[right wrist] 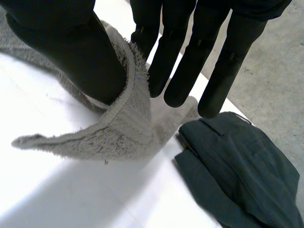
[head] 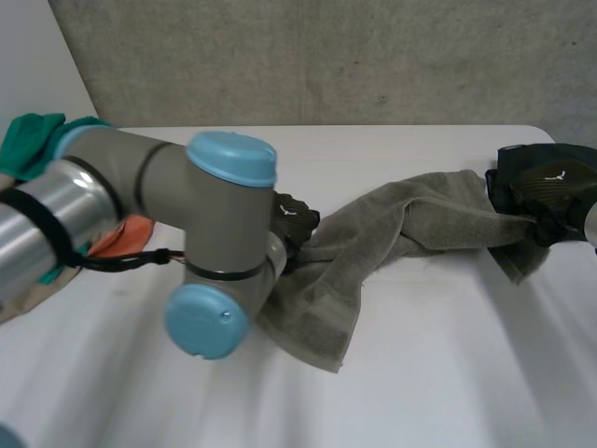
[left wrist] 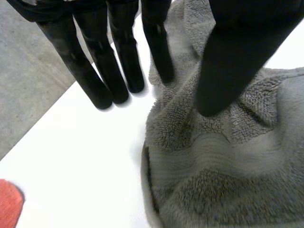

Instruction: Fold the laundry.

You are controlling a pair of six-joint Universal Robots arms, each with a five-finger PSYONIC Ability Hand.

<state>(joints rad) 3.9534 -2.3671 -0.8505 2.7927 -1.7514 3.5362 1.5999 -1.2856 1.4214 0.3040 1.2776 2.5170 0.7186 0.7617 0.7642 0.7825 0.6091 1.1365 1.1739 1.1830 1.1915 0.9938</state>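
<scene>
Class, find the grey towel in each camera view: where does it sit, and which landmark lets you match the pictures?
Head view: the grey towel stretches across the table's middle, from the left hand to the right hand.
Left wrist view: bunched under the left hand's thumb.
Right wrist view: its edge pinched in the right hand, beside dark clothing.
Shared landmark: the white table beneath it.
</scene>
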